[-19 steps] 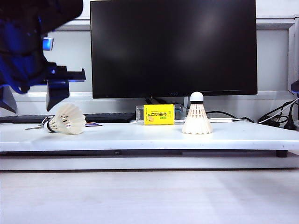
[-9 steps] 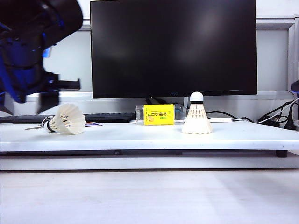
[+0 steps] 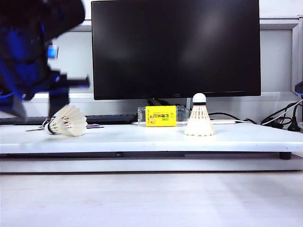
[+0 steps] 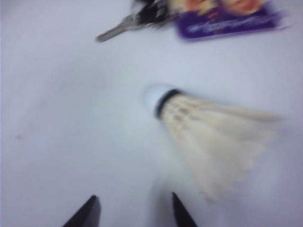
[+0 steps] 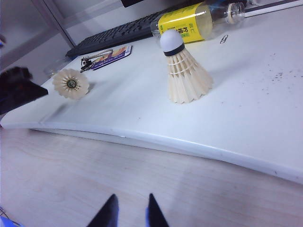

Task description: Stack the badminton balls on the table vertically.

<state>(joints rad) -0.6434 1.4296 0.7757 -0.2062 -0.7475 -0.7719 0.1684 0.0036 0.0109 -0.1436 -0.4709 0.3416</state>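
Exterior view: I saw left pincer (image 4: pixel 132 213) spread, empty, above toppled shuttlecock (image 4: pixel 208 137) on bench (image 3: pixel 142 137); right pincer (image 5: pixel 129 210) slightly parted, empty, far from it.

Both end effectors (image 4: pixel 135 210) (image 5: pixel 129 210) seemingly open.

We see a bench (image 3: pixel 142 138) of smooth white board with a faint sheen, speckled with dark dust in the right wrist view. The two badminton balls, one lying (image 3: pixel 68 121) and one upright (image 3: pixel 199 118), have matt cream feather skirts, ribbed by their quills, and smooth white tips with a black band. The monitor (image 3: pixel 176 47) screen is dark and glossy. The bottle (image 5: pixel 199 20) is clear plastic with a shiny yellow label. The keys (image 4: pixel 128 21) look metallic. The lower table top shows pale wood grain.
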